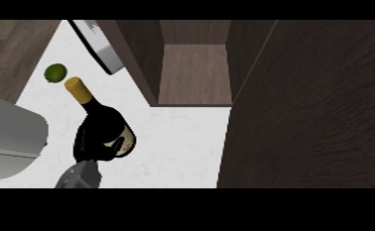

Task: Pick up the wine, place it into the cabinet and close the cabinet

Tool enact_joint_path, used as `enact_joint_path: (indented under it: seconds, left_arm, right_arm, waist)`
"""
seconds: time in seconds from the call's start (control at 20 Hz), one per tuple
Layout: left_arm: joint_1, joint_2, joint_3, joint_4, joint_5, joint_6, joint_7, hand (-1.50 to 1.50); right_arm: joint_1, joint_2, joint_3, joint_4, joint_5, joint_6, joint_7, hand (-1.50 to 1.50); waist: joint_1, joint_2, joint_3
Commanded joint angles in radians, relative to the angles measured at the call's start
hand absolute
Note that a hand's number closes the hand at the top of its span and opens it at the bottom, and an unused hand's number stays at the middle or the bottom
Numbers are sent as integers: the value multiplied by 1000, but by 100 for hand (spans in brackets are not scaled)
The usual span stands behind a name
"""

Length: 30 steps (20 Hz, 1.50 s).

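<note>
We see the wine bottle [102,121] at lower left of the frame, gold cap tilted toward the upper left, our left hand [92,145] curled around its dark body. A lime [55,72] lies just above. The open cabinet [194,76] sits at upper centre, its door [300,106] filling the right.

Item count: 1 wine bottle [102,121], 1 lime [55,72], 1 open cabinet [194,71], 1 cabinet door [307,111], 1 hand [92,143], 1 bench [183,136].
</note>
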<state>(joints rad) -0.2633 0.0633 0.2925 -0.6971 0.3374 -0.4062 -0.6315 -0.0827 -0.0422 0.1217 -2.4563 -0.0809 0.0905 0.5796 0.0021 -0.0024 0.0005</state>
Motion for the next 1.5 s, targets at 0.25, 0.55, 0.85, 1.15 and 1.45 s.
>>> enact_joint_path:
  seconds: [0.25,0.55,0.85,1.15,1.45]
  left_arm:
    - [101,-62,-342,-311,133,213,94,150]
    - [223,-63,-496,-567,170,354,209,150]
    - [181,-63,-646,-595,254,560,201,150]
    - [134,-63,-723,-436,363,601,67,150]
    - [35,-63,-795,-348,465,713,17,150]
  right_arm:
    - [9,-11,-50,-39,-77,14,19,-150]
    - [4,22,29,-57,-6,-11,45,-150]
    - [43,15,7,-45,-29,20,-12,-150]
    - [-4,-22,-64,-33,-106,36,47,-150]
    - [-8,-5,-48,-3,-67,20,26,-150]
  waist:
    - [-3,-1,0]
    - [-1,0,0]
    - [-6,2,-1]
    - [-9,3,-1]
    - [-11,3,-1]
